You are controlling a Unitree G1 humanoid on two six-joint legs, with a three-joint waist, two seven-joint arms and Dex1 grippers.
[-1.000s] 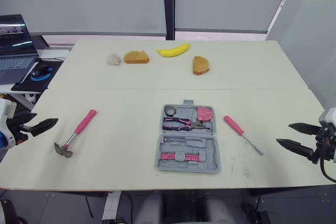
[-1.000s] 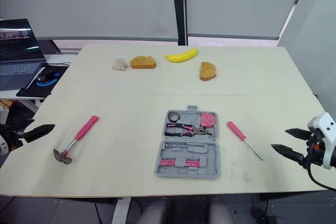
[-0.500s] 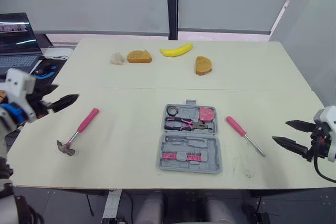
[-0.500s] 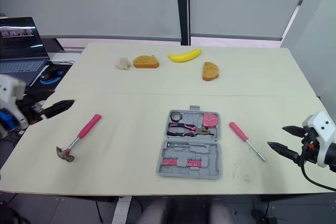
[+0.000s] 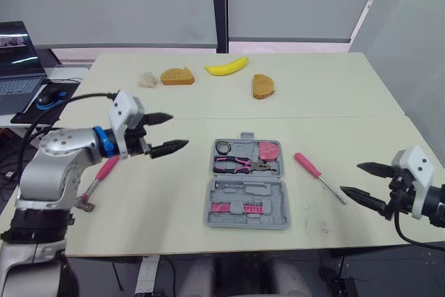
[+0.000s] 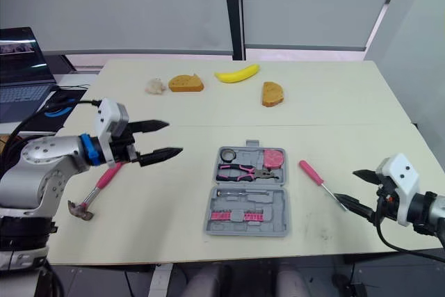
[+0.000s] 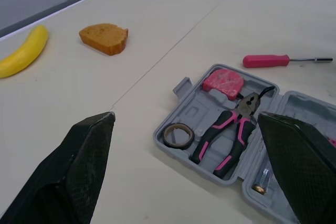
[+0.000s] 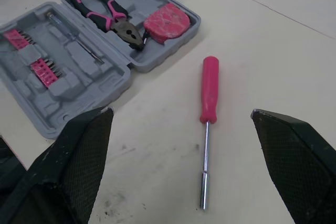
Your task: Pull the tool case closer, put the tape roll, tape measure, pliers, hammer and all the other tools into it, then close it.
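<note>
The head views take in the whole table (image 5: 334, 102). The open grey tool case (image 5: 247, 203) lies centred near the front edge, with the tape roll (image 5: 223, 147), pliers (image 5: 240, 165) and pink tape measure (image 5: 270, 150) in its far half. The right wrist view adds the pink bit rows (image 8: 41, 69) in the near half.

The screwdriver (image 5: 317, 175) lies on the table at the case's 3 o'clock, apart from it. The hammer (image 6: 103, 177) lies at 9 o'clock (its handle partly behind the left arm).

The left gripper (image 5: 175, 131) hovers between hammer and case, fingers spread wide and empty. The right gripper (image 5: 351, 178), at the screwdriver's 4 o'clock by the front edge, is also spread wide and holds nothing.

Bare tabletop separates the case from the banana (image 5: 227, 67) and bread slices (image 5: 177, 75) at 12 o'clock.
</note>
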